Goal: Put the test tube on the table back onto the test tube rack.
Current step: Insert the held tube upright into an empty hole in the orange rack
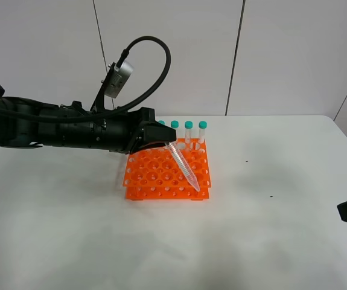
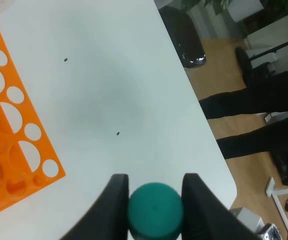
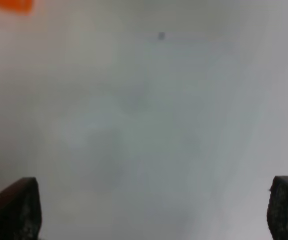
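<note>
From where I stand, the test tube [image 1: 184,164] is off the table [image 1: 270,229] and hangs slanted over the test tube rack [image 1: 161,172]. Its cap end is up at about 11 o'clock and its conical tip is down at about 5 o'clock, over the rack's front right holes. I cannot tell whether the tip is already inside a hole or only above one.

The left gripper [image 1: 164,145] is clamped on the cap end. In the wrist view the teal cap [image 2: 155,210] sits squarely between the two dark fingers [image 2: 117,200], touching both. So the tube reaches away from the gripper toward 5 o'clock.

To seat it well, I'd say the wrist should swing the tube closer to upright, so the tip points straight down at one free hole. It should then go down slowly and be let go only once the lower tier catches it. At this slant it could jam on a rim or tip over.

The capped tubes [image 1: 189,130] already standing at the rack's 12 o'clock edge need clearance. The right gripper [image 3: 156,182] is spread wide with nothing in it, well apart at 3 o'clock.
</note>
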Robot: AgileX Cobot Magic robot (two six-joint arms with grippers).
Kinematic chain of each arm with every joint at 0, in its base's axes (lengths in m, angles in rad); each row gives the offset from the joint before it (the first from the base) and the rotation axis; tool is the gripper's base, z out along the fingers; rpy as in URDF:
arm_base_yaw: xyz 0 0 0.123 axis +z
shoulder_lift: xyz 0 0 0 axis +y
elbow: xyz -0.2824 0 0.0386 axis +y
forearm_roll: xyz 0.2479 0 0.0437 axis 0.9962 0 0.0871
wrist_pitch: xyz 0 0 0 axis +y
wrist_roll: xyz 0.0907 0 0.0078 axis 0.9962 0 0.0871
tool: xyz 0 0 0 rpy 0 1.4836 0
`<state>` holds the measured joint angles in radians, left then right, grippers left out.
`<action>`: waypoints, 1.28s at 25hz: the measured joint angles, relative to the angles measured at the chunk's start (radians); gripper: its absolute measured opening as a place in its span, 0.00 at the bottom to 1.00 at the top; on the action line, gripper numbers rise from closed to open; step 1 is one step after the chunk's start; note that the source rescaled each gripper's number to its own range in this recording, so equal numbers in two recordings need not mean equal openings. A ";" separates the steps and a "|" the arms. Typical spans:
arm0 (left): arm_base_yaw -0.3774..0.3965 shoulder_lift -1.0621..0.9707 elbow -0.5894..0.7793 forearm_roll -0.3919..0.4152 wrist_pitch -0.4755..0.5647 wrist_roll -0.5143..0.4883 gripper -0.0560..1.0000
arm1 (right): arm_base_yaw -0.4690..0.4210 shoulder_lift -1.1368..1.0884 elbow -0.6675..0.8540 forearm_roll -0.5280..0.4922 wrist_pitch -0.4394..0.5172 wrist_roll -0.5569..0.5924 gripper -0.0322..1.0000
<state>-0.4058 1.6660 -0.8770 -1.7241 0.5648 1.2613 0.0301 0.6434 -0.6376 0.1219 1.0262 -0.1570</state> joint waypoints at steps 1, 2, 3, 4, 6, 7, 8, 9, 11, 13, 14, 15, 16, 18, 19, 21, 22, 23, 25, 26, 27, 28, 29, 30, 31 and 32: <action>0.000 0.000 0.000 0.000 0.000 0.000 0.05 | 0.000 -0.082 0.029 0.000 -0.011 0.001 1.00; 0.000 0.000 0.000 0.000 0.000 0.000 0.05 | 0.000 -0.148 0.056 0.000 -0.020 0.002 1.00; 0.000 0.000 0.000 0.000 0.000 0.000 0.05 | 0.000 -0.222 0.076 0.000 -0.025 0.002 1.00; 0.000 0.000 0.000 0.000 0.000 0.000 0.05 | 0.000 -0.291 0.099 0.000 -0.024 0.002 1.00; 0.000 0.000 0.000 0.000 0.000 0.000 0.05 | 0.000 -0.400 0.123 0.000 -0.014 0.003 1.00; 0.000 0.000 0.000 0.000 0.000 0.000 0.05 | 0.000 -0.451 0.130 0.000 -0.006 0.006 1.00; 0.000 0.000 0.000 0.000 0.000 0.000 0.05 | 0.000 -0.495 0.134 -0.001 -0.003 0.008 1.00; 0.000 0.000 0.000 0.000 0.000 0.000 0.05 | 0.000 -0.527 0.134 -0.003 -0.002 0.013 1.00; 0.000 0.000 0.000 0.000 0.000 0.000 0.05 | 0.000 -0.588 0.136 -0.017 -0.002 0.030 1.00; 0.000 0.000 0.000 0.000 0.000 0.000 0.05 | 0.000 -0.624 0.136 -0.043 -0.001 0.065 1.00; 0.000 0.000 0.000 0.000 0.000 0.000 0.05 | 0.000 -0.632 0.136 -0.056 -0.001 0.081 1.00; 0.000 0.000 0.000 0.000 0.000 0.000 0.05 | 0.000 -0.633 0.136 -0.070 -0.001 0.100 1.00; 0.000 0.000 0.000 0.000 0.000 0.000 0.05 | 0.000 -0.633 0.137 -0.082 -0.001 0.115 1.00; 0.000 0.000 0.000 0.000 0.000 0.000 0.05 | 0.000 -0.633 0.137 -0.090 -0.001 0.127 1.00; 0.000 0.000 0.000 0.000 0.000 0.000 0.05 | 0.000 -0.633 0.137 -0.090 -0.001 0.131 1.00; 0.000 0.000 0.000 0.000 0.000 0.000 0.05 | 0.000 -0.633 0.137 -0.091 -0.001 0.134 1.00; 0.000 0.000 0.000 0.000 0.000 0.000 0.05 | 0.000 -0.633 0.137 -0.092 -0.001 0.134 1.00; 0.000 -0.001 0.000 0.000 0.000 0.000 0.05 | 0.000 -0.633 0.137 -0.093 -0.001 0.136 1.00; 0.002 -0.013 0.000 0.001 0.000 0.000 0.05 | 0.000 -0.633 0.137 -0.094 -0.001 0.137 1.00; 0.003 -0.028 0.000 0.002 -0.003 -0.001 0.05 | 0.000 -0.633 0.137 -0.094 -0.001 0.137 1.00; 0.003 -0.050 0.000 0.002 -0.006 -0.005 0.05 | 0.000 -0.633 0.137 -0.094 -0.001 0.137 1.00; 0.005 -0.072 0.000 0.002 -0.011 -0.009 0.05 | 0.000 -0.633 0.137 -0.094 -0.001 0.137 1.00; 0.007 -0.102 0.000 0.005 -0.019 -0.016 0.05 | 0.000 -0.633 0.137 -0.094 -0.001 0.137 1.00; 0.007 -0.136 0.000 0.012 -0.025 -0.026 0.05 | 0.000 -0.633 0.137 -0.094 -0.001 0.137 1.00; 0.007 -0.170 0.000 0.019 -0.029 -0.039 0.05 | 0.000 -0.633 0.137 -0.094 -0.001 0.137 1.00; 0.007 -0.198 0.000 0.032 -0.030 -0.051 0.05 | 0.000 -0.633 0.137 -0.094 -0.001 0.137 1.00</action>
<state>-0.3992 1.4684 -0.8770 -1.6923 0.5352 1.2108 0.0301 0.0100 -0.5005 0.0284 1.0253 -0.0199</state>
